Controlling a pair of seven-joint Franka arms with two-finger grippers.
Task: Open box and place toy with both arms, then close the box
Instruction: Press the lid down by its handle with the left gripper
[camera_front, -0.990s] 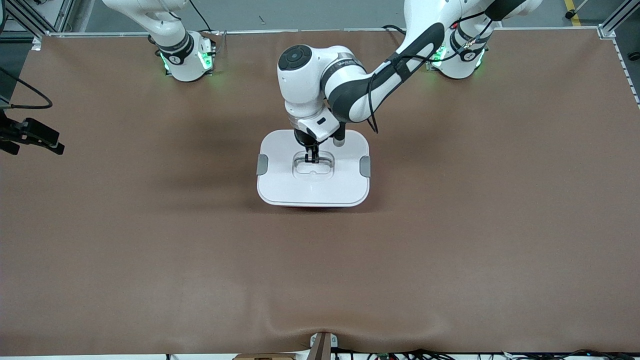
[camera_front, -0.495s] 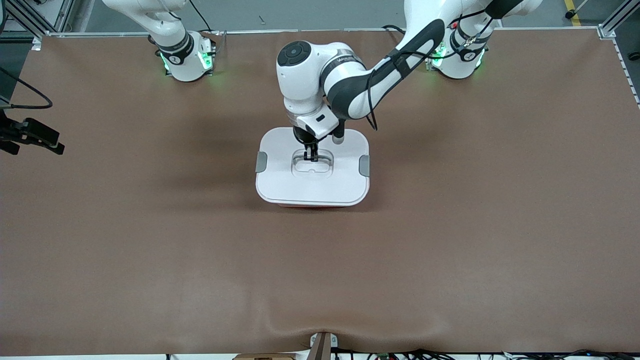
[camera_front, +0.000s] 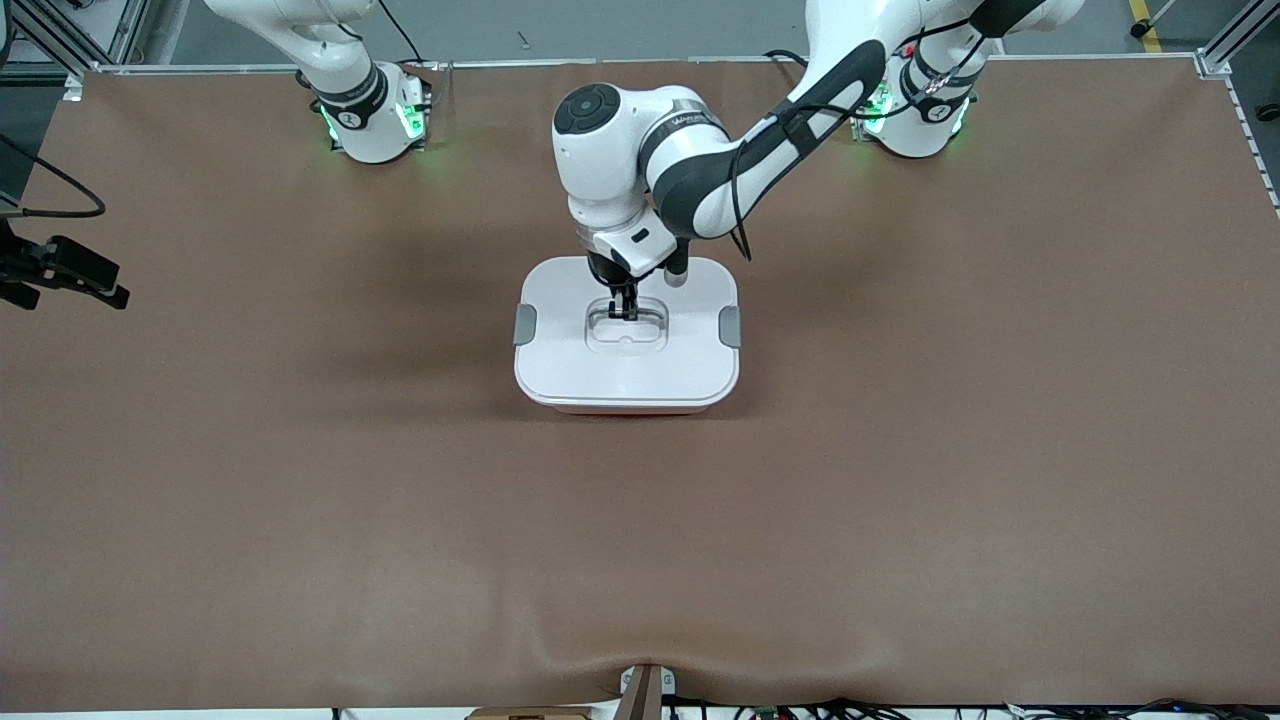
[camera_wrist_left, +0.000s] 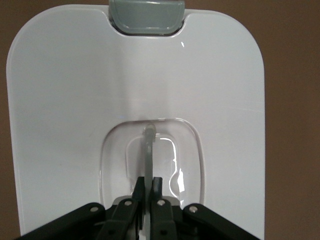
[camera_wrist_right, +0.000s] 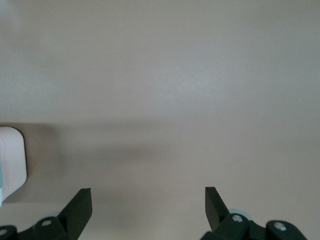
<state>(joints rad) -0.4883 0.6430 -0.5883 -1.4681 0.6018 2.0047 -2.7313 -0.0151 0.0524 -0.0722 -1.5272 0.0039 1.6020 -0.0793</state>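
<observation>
The box stands in the middle of the table with its white lid (camera_front: 625, 375) on it. Only a thin pink strip of the tub (camera_front: 625, 413) shows under the lid's edge nearest the front camera. My left gripper (camera_front: 624, 315) is down in the lid's recess. In the left wrist view the left gripper (camera_wrist_left: 148, 181) is shut on the thin clear handle (camera_wrist_left: 150, 150). My right gripper (camera_wrist_right: 148, 192) is open and empty over bare tabletop and shows at the left edge of the front view. The toy is hidden or out of view.
Grey clips (camera_front: 524, 326) (camera_front: 730, 327) sit on the lid's two short sides; one also shows in the left wrist view (camera_wrist_left: 146, 15). My right gripper (camera_front: 60, 270) juts in at the right arm's end of the table. A white object (camera_wrist_right: 10, 160) is at the edge of the right wrist view.
The lid shifted slightly toward the right arm's end of the table and came back. The left arm's wrist moved a little with it. The grip on the handle has stayed shut.
</observation>
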